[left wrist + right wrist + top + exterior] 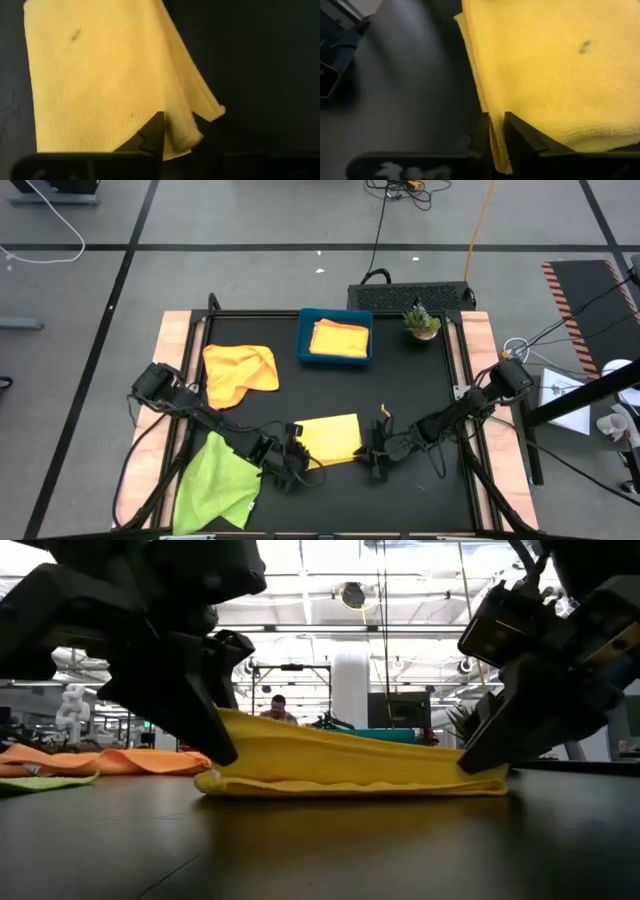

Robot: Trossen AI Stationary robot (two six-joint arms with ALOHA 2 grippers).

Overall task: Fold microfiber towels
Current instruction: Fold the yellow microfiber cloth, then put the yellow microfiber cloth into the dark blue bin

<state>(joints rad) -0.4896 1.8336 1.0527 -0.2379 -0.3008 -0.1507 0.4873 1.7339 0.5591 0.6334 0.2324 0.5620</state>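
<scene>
One folded yellow towel (329,437) is held partly raised near the tabletop's (420,390) front edge, mid-width. Left gripper (298,457) fingers pinch its front-left corner; right gripper (376,452) fingers pinch its right edge. Lime towel (217,483) front-left, orange towel (238,372) behind it; another in blue tray (303,340) at back.

Even overhead light in the high view, soft shadows on the black table (420,400). Low view is backlit by bright ceiling lamps (352,592), so both arms read as near-black silhouettes. Wrist views dim, the yellow towel (95,75) slightly soft, foreground fingers blurred.
</scene>
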